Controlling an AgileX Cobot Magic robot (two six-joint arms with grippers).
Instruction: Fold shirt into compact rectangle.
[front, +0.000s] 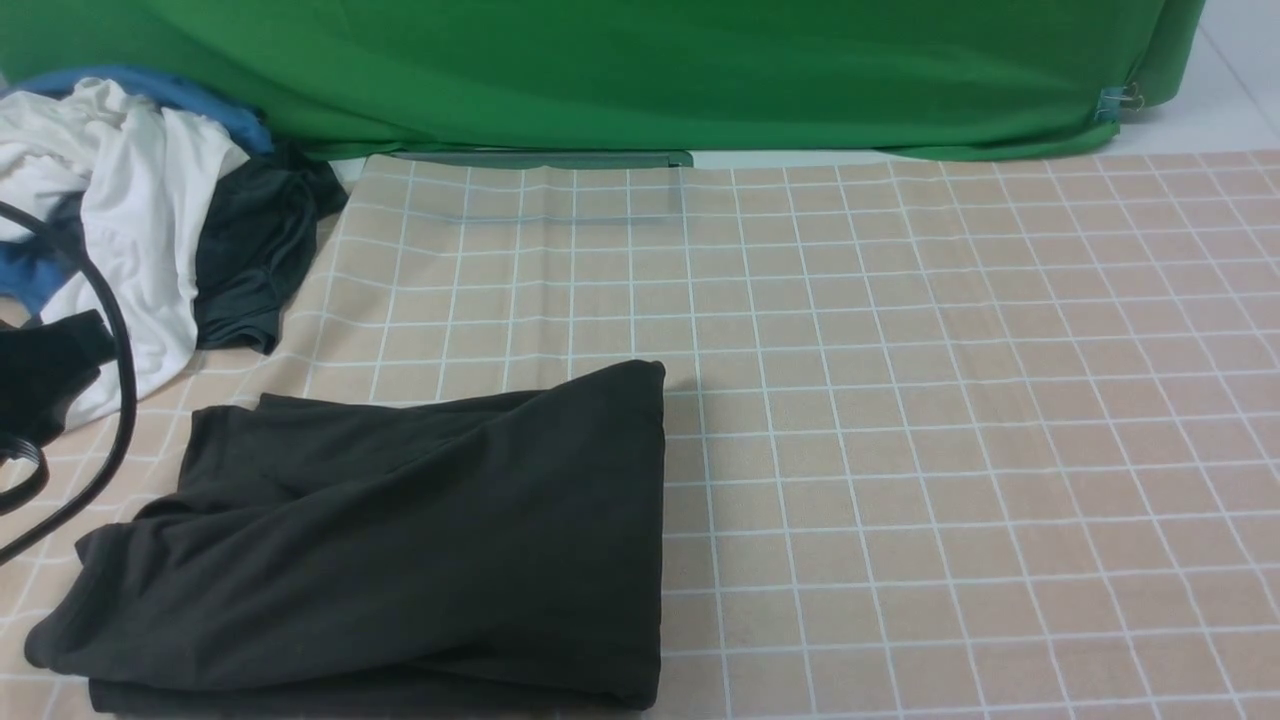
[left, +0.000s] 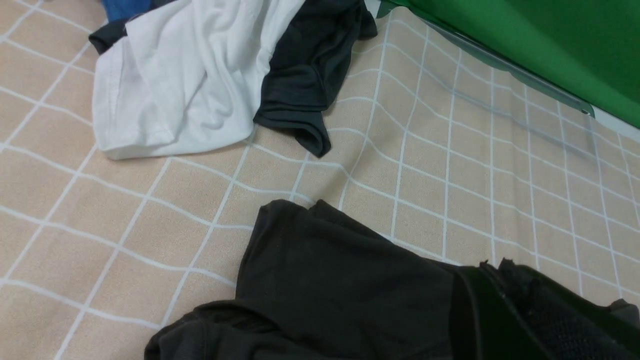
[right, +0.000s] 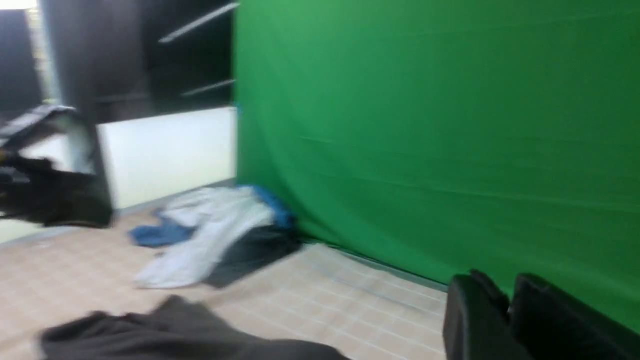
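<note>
Folded black shirt (front: 400, 540) on the checked table (front: 950, 450), just beyond the left fingers (left: 500, 310), which are closed and empty; the right fingers (right: 510, 310), raised well clear of it, stand narrowly parted, holding nothing.

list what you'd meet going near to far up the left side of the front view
black shirt folded on the checked cloth → white garment with the dark grey garment beside it → blue garment → green backdrop
</note>
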